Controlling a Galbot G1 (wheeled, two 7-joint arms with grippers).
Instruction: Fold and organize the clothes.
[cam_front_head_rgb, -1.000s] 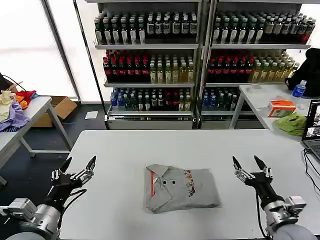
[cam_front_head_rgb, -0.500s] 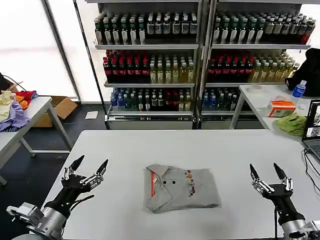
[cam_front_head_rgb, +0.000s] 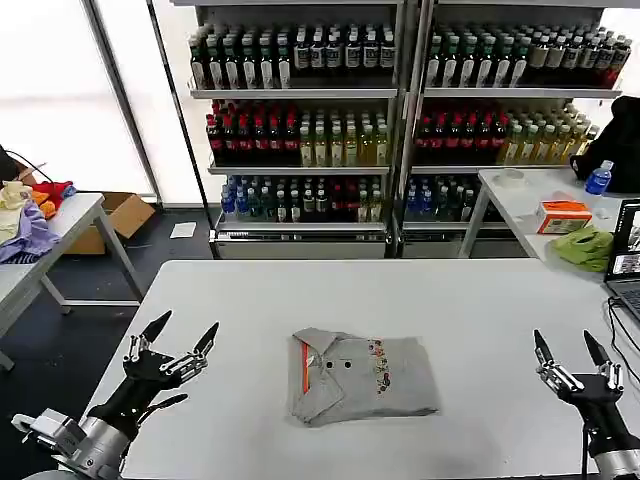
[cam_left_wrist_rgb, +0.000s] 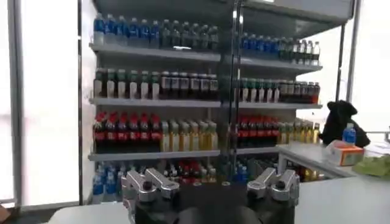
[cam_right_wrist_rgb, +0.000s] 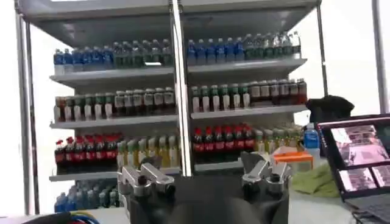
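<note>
Already folded grey shirt (cam_front_head_rgb: 362, 375) soft, light, floppy; grasp at edges. Left gripper (cam_front_head_rgb: 180, 340), right gripper (cam_front_head_rgb: 570, 351) both spread apart, empty.

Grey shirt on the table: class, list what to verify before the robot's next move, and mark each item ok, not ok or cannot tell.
1. Grey shirt folded into a compact rectangle: ok.
2. Collar facing up, buttons showing: ok.
3. Left gripper open, holding nothing, apart from the shirt: ok.
4. Right gripper open, holding nothing, apart from the shirt: ok.
5. White table bare around the shirt: ok.
6. Underside layers lying flat: cannot tell.
</note>
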